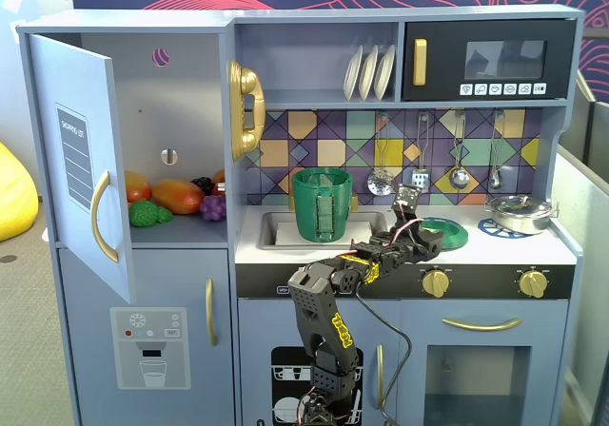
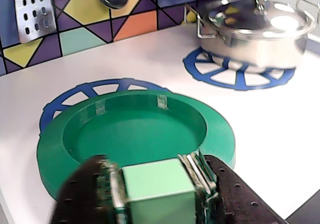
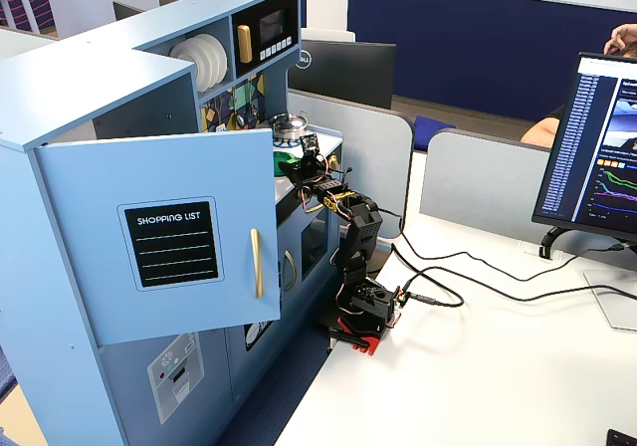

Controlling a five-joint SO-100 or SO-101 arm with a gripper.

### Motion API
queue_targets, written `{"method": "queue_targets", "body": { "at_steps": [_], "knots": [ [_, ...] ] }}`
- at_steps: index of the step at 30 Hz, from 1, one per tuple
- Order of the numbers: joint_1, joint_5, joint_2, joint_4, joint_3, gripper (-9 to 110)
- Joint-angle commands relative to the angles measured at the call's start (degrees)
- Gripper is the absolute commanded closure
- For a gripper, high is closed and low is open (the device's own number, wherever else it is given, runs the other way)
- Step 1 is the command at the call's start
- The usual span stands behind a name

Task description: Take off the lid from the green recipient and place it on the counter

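End effector (image 2: 159, 194) clamped on the square knob of the lid (image 2: 135, 134), which lay flat on the bench (image 2: 260, 129) over a blue burner ring, well apart from the uncovered green recipient (image 1: 322, 203); removal done, placement apparently complete, release outstanding.

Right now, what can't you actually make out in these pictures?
- Whether the lid touches the counter: wrist view, its underside is hidden.
- Claw base: wrist view, cut off by the bottom edge.
- Inside the green recipient: fixed view, its wall hides it.
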Motion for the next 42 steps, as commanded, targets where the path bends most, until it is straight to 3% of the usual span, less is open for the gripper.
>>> {"method": "queue_targets", "body": {
  "at_steps": [1,7,14,18,29,42],
  "knots": [
    [-1.1,1.7,6.2,-1.2,-2.8,74],
    [-1.4,1.1,22.1,15.4,-7.3,74],
    [-8.6,1.2,48.1,64.6,-3.1,80],
    [-15.3,-5.4,56.1,79.1,7.9,80],
    [-30.5,3.7,59.5,61.5,42.5,91],
    [-36.1,10.6,71.6,84.6,51.5,93]
  ]
}}
